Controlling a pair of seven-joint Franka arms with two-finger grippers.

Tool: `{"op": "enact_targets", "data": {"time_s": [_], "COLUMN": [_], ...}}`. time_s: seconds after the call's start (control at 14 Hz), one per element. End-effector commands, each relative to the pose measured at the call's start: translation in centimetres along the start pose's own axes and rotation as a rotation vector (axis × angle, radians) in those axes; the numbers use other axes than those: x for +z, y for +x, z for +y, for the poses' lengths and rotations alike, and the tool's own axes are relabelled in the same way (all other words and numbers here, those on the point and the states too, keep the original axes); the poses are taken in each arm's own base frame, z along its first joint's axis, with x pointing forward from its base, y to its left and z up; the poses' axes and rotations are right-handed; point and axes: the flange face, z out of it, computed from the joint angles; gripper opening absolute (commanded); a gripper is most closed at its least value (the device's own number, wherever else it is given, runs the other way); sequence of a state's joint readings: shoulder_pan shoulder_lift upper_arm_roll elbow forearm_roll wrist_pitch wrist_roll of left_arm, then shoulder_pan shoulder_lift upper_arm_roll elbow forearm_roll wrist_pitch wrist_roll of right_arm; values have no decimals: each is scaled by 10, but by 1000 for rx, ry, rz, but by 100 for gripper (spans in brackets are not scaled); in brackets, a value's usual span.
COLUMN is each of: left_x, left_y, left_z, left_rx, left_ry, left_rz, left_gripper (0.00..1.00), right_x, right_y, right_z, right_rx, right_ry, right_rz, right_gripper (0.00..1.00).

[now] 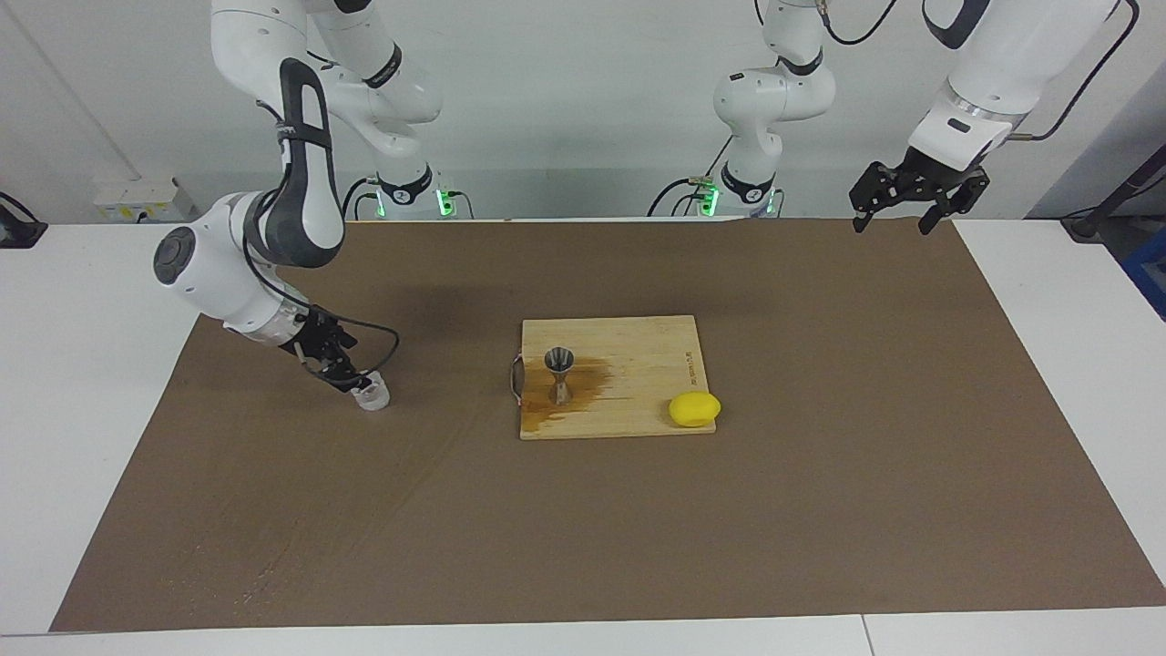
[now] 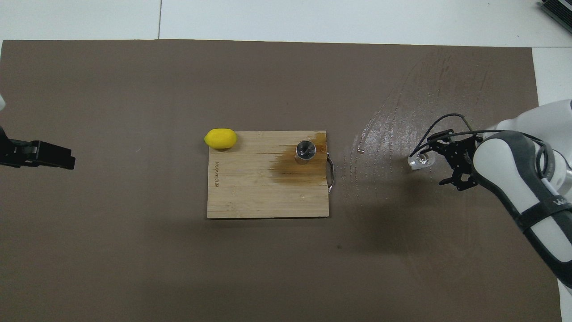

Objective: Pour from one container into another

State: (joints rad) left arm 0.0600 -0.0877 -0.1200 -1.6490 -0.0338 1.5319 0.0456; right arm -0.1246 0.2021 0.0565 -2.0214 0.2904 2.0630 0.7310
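The clear cup (image 1: 372,394) stands upright on the brown mat toward the right arm's end of the table; it also shows in the overhead view (image 2: 420,160). My right gripper (image 1: 351,378) is open, tilted, with its fingertips just beside the cup and not closed on it; the overhead view (image 2: 436,161) shows it too. The metal jigger (image 1: 558,374) stands upright on the wooden board (image 1: 638,351), on a dark wet stain; the overhead view shows the jigger (image 2: 306,151) too. My left gripper (image 1: 902,202) is open and empty and waits high over the mat's short edge.
A yellow lemon (image 1: 694,408) lies on the board's corner toward the left arm's end, farther from the robots than the jigger. A metal handle (image 2: 330,172) sticks out of the board's edge. Wet streaks (image 2: 393,120) mark the mat near the cup.
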Motion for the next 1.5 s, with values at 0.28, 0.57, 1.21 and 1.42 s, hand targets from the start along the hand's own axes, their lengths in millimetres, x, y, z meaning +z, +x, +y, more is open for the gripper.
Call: {"op": "enact_targets", "data": {"time_s": [0.28,0.57,1.21,1.42], "left_x": [-2,-2,-2,-2], "left_y": [-5,-5,-5,-5], "left_z": [0,0,0,0], "left_rx": [-10,-10,-10,-10], "left_ry": [-12,-12,-12,-12], "left_rz": [-4,-4,-4,-4], "left_gripper": [100,100,100,100], "right_x": [-50,-112,-236,-231], "right_y": [-57,-94,-128,-130], "right_z": [-27,-35,-42,-38], "right_rx": [-494,-623,-816,-815], "right_ry": [-98,-120,-173,-195], "right_rz": [184,278,277,249], "right_gripper": [100,100,100,100]}}
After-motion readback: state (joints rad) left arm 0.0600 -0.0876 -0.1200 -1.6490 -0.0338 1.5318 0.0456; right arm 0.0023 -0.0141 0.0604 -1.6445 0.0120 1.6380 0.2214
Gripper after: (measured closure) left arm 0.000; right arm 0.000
